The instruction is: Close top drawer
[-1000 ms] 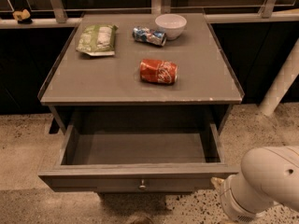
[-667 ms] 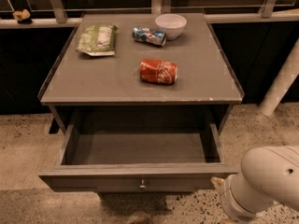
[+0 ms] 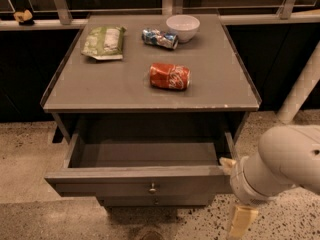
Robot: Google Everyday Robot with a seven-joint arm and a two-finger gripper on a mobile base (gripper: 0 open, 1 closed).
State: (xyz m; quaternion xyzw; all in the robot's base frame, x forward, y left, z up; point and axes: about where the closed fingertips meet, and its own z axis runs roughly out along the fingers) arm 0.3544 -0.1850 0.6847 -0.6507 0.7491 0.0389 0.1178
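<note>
My fingers (image 3: 241,220) are down at the near right, spread wide and holding nothing, with one tip right by the right end of the top drawer (image 3: 140,175). The drawer is pulled far out and looks empty inside (so I think a little of the closing is done and most of the push is left). Farther back on the bench (image 3: 100,91) lie a red can (image 3: 170,76) with curly white writing I can't read, then a green bag (image 3: 104,41), a blue can (image 3: 159,38) and a white bowl (image 3: 183,26).
</note>
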